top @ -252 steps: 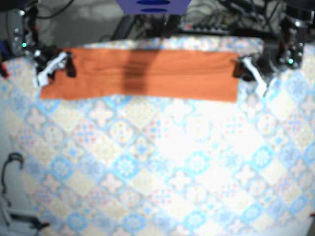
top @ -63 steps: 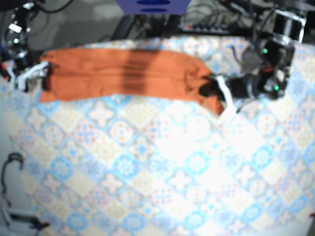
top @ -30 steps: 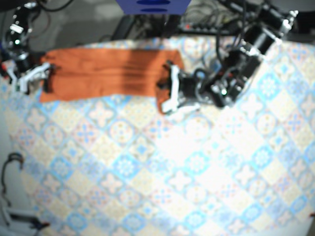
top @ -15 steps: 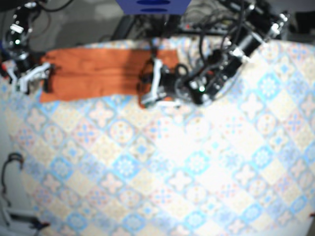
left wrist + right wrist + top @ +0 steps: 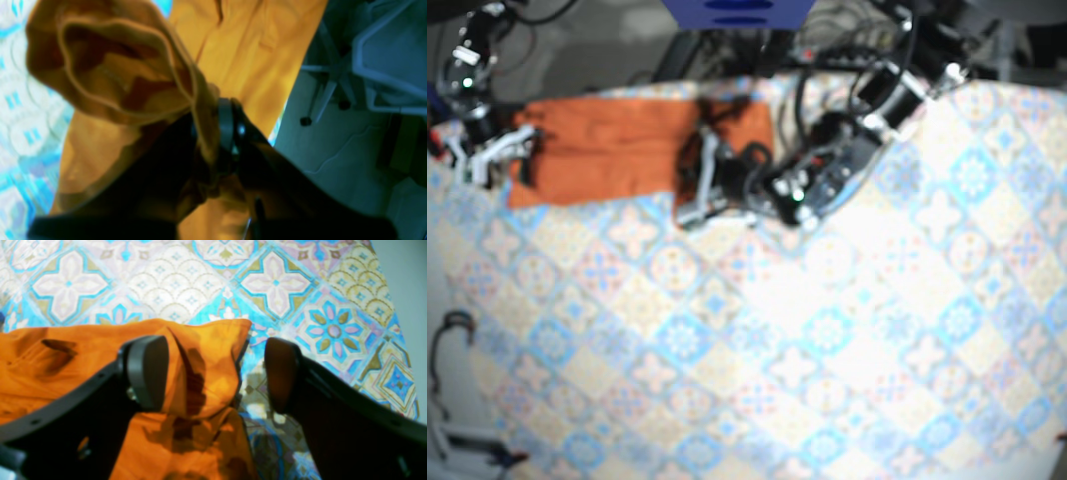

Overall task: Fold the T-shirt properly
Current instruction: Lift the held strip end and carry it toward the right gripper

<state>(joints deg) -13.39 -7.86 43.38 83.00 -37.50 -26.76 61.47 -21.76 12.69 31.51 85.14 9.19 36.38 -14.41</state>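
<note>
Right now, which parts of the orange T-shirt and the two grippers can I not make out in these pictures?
- Base view: blur and the left gripper with its arm hide the lifted end of the T-shirt.
- Left wrist view: bunched cloth wraps the fingers; pads hidden.
- Right wrist view: the open right gripper covers part of the T-shirt, frame edges cut the rest; touching or not, unclear.
</note>
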